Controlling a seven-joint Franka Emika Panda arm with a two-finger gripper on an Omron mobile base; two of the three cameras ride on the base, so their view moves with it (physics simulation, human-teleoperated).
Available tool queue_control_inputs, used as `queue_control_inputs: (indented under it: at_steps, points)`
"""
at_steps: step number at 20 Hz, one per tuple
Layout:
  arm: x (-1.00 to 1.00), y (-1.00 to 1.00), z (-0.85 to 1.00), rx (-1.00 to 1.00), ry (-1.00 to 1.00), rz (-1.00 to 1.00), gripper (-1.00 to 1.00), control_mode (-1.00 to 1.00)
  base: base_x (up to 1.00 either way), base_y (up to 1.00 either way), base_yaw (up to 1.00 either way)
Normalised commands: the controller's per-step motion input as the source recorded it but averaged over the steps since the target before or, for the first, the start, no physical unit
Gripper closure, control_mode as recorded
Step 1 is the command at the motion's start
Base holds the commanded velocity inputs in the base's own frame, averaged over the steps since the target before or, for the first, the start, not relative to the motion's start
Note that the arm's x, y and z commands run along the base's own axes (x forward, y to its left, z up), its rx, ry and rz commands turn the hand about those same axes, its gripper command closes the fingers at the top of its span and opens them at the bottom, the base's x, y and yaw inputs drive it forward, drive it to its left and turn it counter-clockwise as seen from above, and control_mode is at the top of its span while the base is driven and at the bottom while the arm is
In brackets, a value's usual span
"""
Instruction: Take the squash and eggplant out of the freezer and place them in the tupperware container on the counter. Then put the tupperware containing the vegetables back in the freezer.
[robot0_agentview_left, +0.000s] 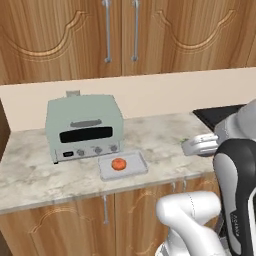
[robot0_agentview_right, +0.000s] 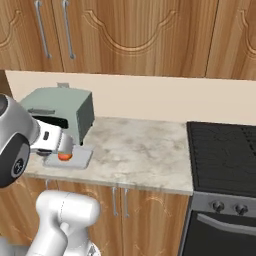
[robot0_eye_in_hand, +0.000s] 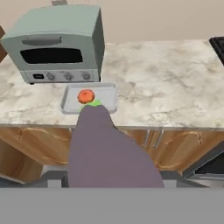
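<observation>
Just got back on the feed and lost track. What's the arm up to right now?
The arm is carrying the eggplant, the dark purple lump between the jaws in the hand view, toward the tupperware container on the counter. The squash already sits in that tray, in front of the mint-green toaster oven. The eggplant is not yet in the tray, and the container has yet to go into the freezer.

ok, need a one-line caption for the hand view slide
Eggplant in the pincer, approaching the tupperware that holds the squash, before the toaster oven.
</observation>
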Motion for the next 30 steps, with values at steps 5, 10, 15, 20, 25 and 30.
queue_control_inputs:
  at_steps: [5,10,15,20,25,30]
  points:
    - [0.03,0.03,-0.12,0.01,0.02,0.06,1.00,-1.00,0.43,-0.10,0.25]
    - [0.37,0.49,-0.68,0.00,0.06,0.15,1.00,-1.00,0.00,0.00,0.00]
    - [0.91,0.65,-0.99,-0.02,0.04,0.01,1.00,-1.00,0.00,0.00,0.00]
    - [1.00,0.59,-0.99,-0.01,0.07,0.00,1.00,-1.00,0.00,0.00,0.00]
    - [1.00,0.03,-0.94,0.00,0.09,-0.05,1.00,-1.00,0.00,0.00,0.00]
    - [0.73,-0.09,-0.73,0.00,0.01,-0.14,1.00,-1.00,0.00,0.00,0.00]
